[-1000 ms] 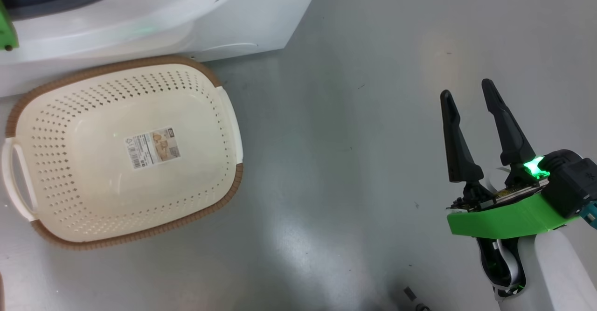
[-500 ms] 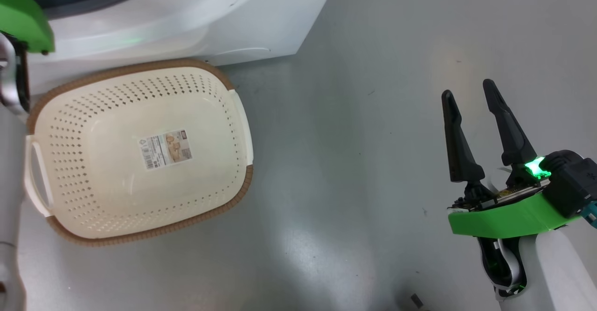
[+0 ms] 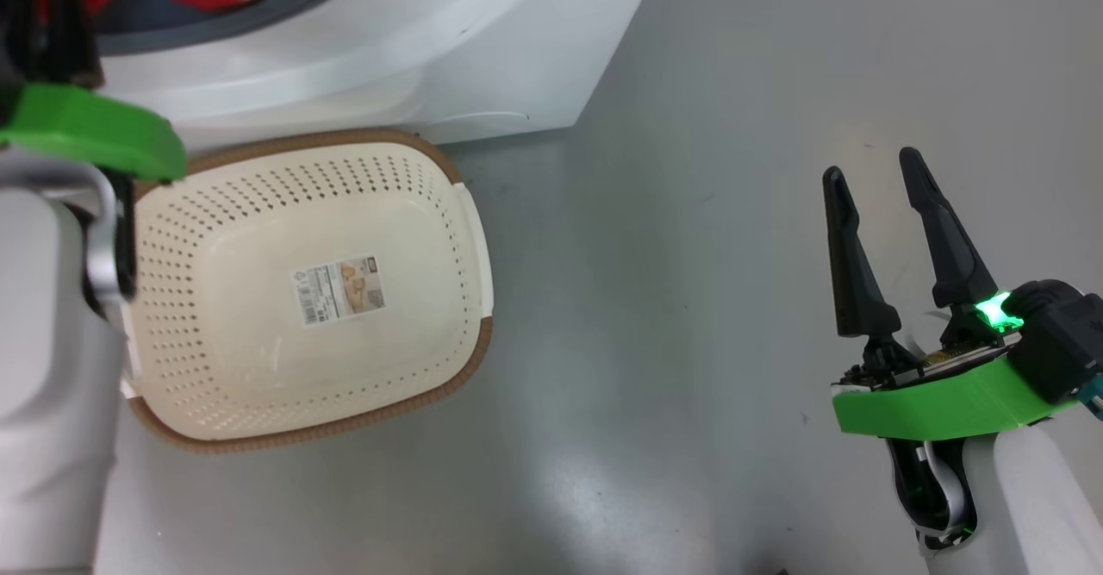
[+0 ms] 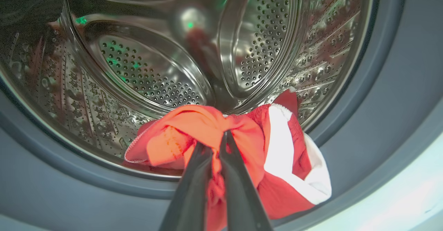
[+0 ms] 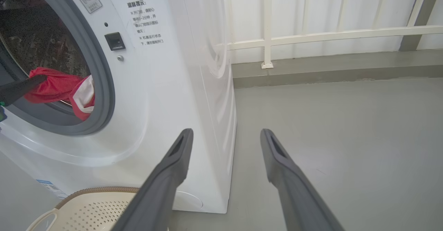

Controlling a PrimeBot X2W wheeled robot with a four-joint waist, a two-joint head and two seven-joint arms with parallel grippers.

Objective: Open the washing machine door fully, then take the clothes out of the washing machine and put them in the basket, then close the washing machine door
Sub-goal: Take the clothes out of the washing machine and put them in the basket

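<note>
The left fingers (image 4: pixel 188 196) are pressed nearly together, pinching a fold at the middle of the clothes (image 4: pixel 277 154). In the left wrist view the bundle spreads from 9 to 4 o'clock of the fingertips, across the lip of the drum (image 4: pixel 155 68) and onto the gasket (image 4: pixel 380 120).

In the head view the basket (image 3: pixel 258 213) stands on the floor (image 3: pixel 689 299) against the machine (image 3: pixel 388 40), at 5 o'clock of the clothes and partly under the left arm. The right fingers (image 3: pixel 853 265) are spread and hold nothing, well apart at 3 o'clock of the basket.

Judgement: the left arm is nearer, so the transfer runs outward, then down.
</note>
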